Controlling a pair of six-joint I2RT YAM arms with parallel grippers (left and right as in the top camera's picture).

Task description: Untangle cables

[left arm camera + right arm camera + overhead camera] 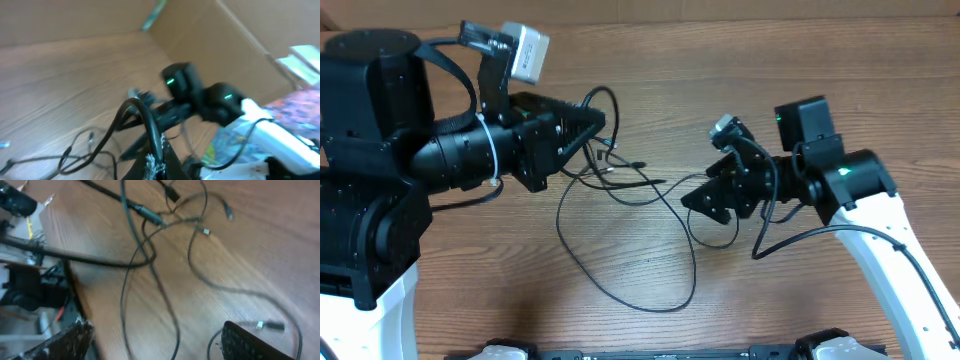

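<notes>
Loosely, cables (625, 183) sprawl across the table (800, 60) between left hand (601, 131) and right hand (696, 201).

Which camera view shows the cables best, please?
The overhead view: it shows the cables whole, from the central tangle to the wide loop below it. The right wrist view shows only crossing strands and plug ends, blurred; the left wrist view, a few blurred strands.
</notes>
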